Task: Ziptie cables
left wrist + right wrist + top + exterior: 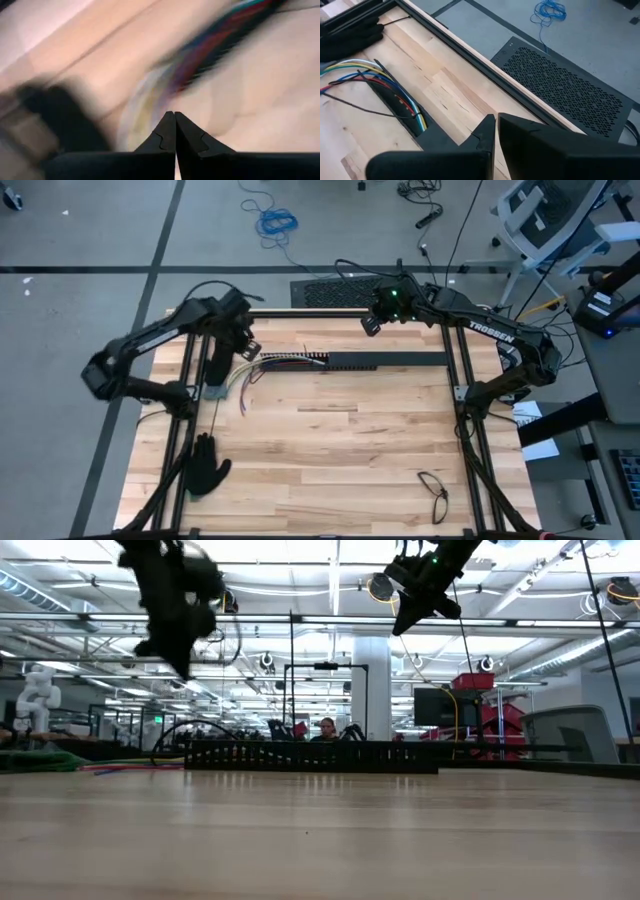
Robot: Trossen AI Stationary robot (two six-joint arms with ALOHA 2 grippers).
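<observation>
The cables point(262, 368) are lying fanned on the table point(330, 450), their far ends tucked into the end of a slotted bar point(385, 360), presumably so that they are being kept gathered for tying. A thin dark ziptie point(367, 111) is lying across them. The left gripper point(243, 345) is being moved through the air well above the loose ends, fingers pressed together on nothing, which suggests an approach rather than a grasp. The right gripper point(372, 323) is being kept high beyond the bar's far side, also closed and empty, apparently waiting. A glove point(205, 465) is lying well in front of the left gripper.
</observation>
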